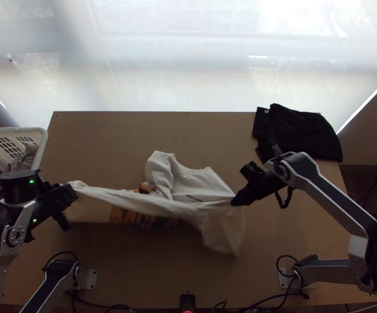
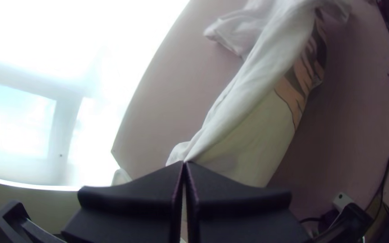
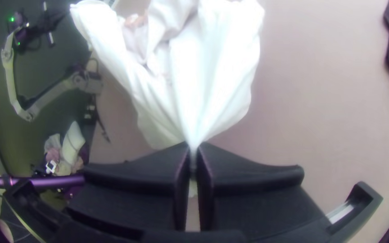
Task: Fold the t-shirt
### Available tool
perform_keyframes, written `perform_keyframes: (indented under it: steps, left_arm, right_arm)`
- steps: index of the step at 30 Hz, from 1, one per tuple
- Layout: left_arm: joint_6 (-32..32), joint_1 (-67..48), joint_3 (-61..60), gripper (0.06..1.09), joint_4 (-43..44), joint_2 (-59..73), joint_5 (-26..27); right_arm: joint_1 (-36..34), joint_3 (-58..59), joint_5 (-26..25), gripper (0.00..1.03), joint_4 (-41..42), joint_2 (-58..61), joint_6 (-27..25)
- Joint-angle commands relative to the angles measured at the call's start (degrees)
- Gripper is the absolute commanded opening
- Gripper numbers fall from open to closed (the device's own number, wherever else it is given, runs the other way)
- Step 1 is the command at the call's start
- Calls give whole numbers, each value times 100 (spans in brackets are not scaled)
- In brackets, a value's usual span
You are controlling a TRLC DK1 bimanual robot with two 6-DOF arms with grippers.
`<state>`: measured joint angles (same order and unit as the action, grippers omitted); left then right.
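Observation:
The white t-shirt (image 1: 188, 182) is stretched across the table between the two grippers, bunched in the middle, with part of an orange and dark print showing. At the table's left, my left gripper (image 1: 73, 192) is shut on one end of the shirt. My right gripper (image 1: 235, 202) pinches the cloth at the shirt's right side. In the left wrist view, a long fold of the shirt (image 2: 248, 90) runs away from the left gripper (image 2: 184, 164). The right wrist view has the shirt (image 3: 194, 76) gathered into a point at the right gripper (image 3: 194, 146).
A black cloth (image 1: 298, 130) lies at the table's back right corner. The white basket (image 1: 41, 148) stands beside the table's left edge. Bare wooden table (image 1: 99, 135) shows behind the shirt, and cables (image 1: 261, 300) run along the near edge.

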<state>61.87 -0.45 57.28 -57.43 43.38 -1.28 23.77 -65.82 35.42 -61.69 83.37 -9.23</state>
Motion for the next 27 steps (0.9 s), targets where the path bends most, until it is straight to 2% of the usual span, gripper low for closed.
perform_keyframes:
  steps: [1,6,11,17,20,22,25,27]
  left_arm:
    - [-236,669,557,10,636,-312,383]
    - [-773,669,644,10,1612,-374,383]
    - [-1467,660,759,10,2403,-497,383]
    - [-1915,317,759,10,2526,-1042,392]
    - [-1924,-113,759,10,2491,-1437,435]
    - [-1880,-430,768,10,2447,-1718,427]
    - [-1862,-834,934,10,2324,-2035,435]
    - [-1889,-1247,1022,10,2245,-2228,444]
  right_arm:
    - [-1252,-959,106,3,-704,-454,27]
    - [-1832,-1618,273,3,-976,-638,264]
    - [-1586,-2172,536,3,-1583,-744,317]
    - [-1015,-2611,1099,3,-2374,-955,405]
    - [-663,-2541,1151,3,-2725,-1122,396]
    - [-584,-2435,1292,3,-2954,-1271,387]
    - [-584,-2418,1819,3,-3393,-1473,379]
    - [-549,-2444,1916,3,-3534,-1658,379]
